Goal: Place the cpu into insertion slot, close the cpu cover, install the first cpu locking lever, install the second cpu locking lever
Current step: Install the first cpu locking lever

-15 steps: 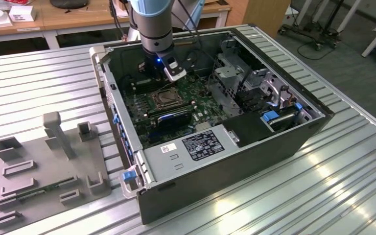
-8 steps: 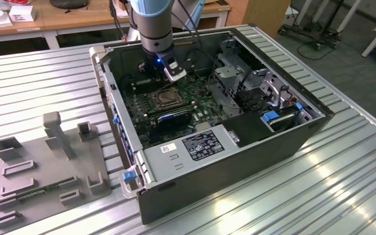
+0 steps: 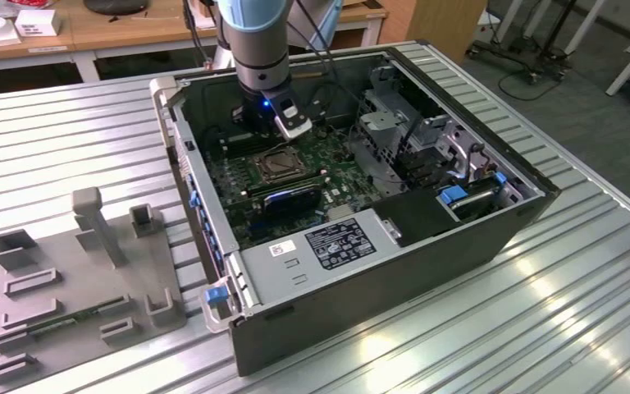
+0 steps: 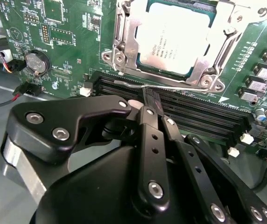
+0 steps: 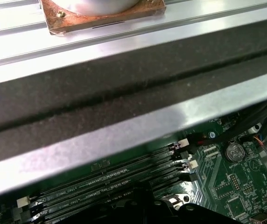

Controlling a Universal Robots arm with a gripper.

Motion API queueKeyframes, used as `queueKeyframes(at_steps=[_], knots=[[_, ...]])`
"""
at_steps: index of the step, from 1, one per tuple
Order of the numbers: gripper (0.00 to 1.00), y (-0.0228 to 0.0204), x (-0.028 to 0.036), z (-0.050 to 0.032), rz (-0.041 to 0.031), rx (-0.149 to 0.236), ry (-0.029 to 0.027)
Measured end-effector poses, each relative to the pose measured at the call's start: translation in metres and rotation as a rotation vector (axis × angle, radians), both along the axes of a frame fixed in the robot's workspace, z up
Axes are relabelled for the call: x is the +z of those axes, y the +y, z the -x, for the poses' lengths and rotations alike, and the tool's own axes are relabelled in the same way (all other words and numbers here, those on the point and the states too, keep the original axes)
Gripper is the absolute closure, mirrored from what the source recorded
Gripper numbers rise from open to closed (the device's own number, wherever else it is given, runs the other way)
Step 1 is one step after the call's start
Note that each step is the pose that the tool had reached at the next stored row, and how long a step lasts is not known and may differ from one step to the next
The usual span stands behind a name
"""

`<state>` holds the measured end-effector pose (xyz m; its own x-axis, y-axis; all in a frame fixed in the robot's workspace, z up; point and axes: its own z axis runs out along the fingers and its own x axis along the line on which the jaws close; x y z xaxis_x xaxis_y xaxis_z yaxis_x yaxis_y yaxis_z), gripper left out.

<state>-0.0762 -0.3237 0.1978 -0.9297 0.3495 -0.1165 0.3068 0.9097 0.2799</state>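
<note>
In the second wrist view the cpu point(image 4: 173, 37) lies flat in the insertion slot point(image 3: 276, 164) on the green motherboard point(image 4: 68, 28). The cpu cover point(image 4: 124, 49) is down around it, framing the silvery top. A thin wire locking lever point(image 4: 180, 88) runs along the cover's near edge, beside the memory slots. My gripper point(image 4: 150, 97) is shut, its black tips touching that lever with nothing held between them. In the exterior view my gripper point(image 3: 289, 131) hangs inside the open computer case, just behind the socket.
The case walls point(image 3: 403, 271) and a metal drive cage point(image 3: 386, 135) close in around the board. Long black memory slots point(image 4: 203, 114) and a coin battery point(image 4: 35, 62) lie near the fingertips. A grey parts fixture point(image 3: 75, 279) sits at the exterior view's left.
</note>
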Motion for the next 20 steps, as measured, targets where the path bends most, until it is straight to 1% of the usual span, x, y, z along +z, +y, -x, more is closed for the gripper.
queueKeyframes(at_steps=[9,18,20], knots=[[0.89,-0.0002,-0.0015,-0.0004,-0.0002,0.000,-0.0001],[0.89,-0.0009,-0.0064,-0.0003,0.0000,0.000,-0.0020],[0.89,-0.0010,-0.0066,-0.0003,0.0002,0.000,-0.0020]])
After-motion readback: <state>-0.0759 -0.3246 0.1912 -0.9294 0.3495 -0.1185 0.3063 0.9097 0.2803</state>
